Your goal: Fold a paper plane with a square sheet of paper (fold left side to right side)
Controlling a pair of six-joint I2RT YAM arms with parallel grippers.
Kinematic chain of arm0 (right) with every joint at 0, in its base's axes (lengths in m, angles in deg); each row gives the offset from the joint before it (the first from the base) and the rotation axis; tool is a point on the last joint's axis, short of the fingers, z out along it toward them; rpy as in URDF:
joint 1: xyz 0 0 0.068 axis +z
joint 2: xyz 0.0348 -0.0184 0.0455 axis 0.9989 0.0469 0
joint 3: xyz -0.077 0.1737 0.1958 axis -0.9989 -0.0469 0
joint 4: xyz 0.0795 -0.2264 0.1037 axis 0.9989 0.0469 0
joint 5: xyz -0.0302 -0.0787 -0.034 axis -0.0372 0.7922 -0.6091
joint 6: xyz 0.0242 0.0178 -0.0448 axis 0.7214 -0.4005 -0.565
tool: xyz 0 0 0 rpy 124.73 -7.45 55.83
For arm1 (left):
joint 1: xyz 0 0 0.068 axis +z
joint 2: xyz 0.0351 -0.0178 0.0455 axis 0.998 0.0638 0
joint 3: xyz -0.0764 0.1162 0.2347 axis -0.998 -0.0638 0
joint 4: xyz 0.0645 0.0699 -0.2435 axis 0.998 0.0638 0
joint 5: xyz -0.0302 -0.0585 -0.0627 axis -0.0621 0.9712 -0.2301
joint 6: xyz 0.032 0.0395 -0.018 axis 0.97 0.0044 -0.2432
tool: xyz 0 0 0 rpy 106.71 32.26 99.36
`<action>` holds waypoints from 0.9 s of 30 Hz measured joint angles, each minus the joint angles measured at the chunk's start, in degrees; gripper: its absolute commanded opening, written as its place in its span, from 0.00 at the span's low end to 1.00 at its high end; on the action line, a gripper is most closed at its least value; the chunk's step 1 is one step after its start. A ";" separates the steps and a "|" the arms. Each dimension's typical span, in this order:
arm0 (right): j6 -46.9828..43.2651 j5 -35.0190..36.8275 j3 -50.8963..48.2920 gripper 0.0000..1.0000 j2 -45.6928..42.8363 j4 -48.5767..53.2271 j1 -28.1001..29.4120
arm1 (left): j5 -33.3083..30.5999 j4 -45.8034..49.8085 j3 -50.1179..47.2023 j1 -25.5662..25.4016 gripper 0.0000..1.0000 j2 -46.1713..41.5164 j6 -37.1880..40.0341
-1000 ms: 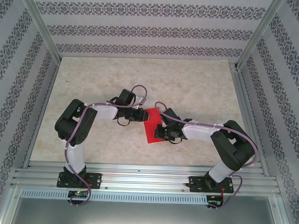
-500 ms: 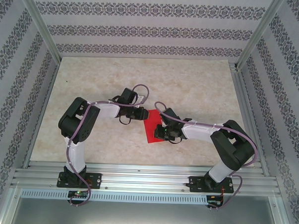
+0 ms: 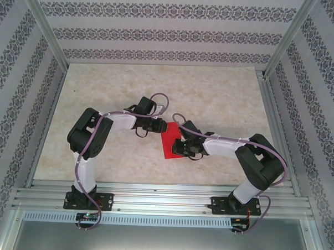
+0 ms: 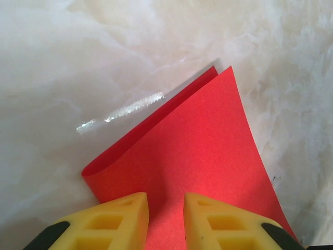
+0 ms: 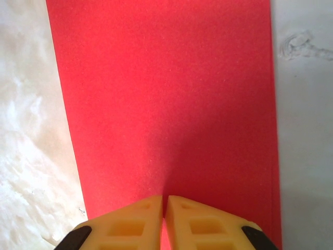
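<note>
The square sheet of paper [image 3: 169, 140] is bright red and lies folded in half on the marble table, between the two arms. In the left wrist view the paper [image 4: 197, 146] shows two layers, with the upper layer bowed up at its rounded fold on the left. My left gripper [image 4: 166, 200] [image 3: 162, 127] hovers over the top layer, open a finger's width with nothing between its yellow fingers. My right gripper [image 5: 165, 200] [image 3: 178, 149] is shut, its tips down on the flat paper [image 5: 166, 94] near its near edge.
A short shiny strip of tape [image 4: 122, 112] lies on the table just beyond the paper's fold. Aluminium frame rails [image 3: 152, 199] run along the near edge, and patterned walls close in the table [image 3: 102, 89] on three sides.
The left arm has crept right, bringing its gripper slightly nearer the paper's far edge. The right arm and the paper have stayed put.
</note>
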State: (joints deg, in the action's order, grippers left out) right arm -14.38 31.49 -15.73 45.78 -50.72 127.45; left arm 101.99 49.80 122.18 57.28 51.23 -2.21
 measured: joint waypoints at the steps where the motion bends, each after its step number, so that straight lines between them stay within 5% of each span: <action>1: 0.02 -0.02 0.00 0.13 0.00 -0.02 0.00 | 0.04 0.04 0.22 0.22 0.28 0.15 0.00; 17: 0.02 -0.11 0.00 0.15 -0.04 -0.37 0.00 | -1.84 0.90 7.19 4.50 0.34 4.46 0.28; 27: -1.66 0.26 0.83 0.34 -4.55 3.82 -0.44 | -3.56 0.20 -5.35 6.82 0.37 -13.14 0.00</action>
State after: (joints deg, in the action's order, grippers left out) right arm -16.04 31.75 -14.90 41.24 -46.89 127.01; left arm 98.43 49.99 116.83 64.10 38.10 -2.21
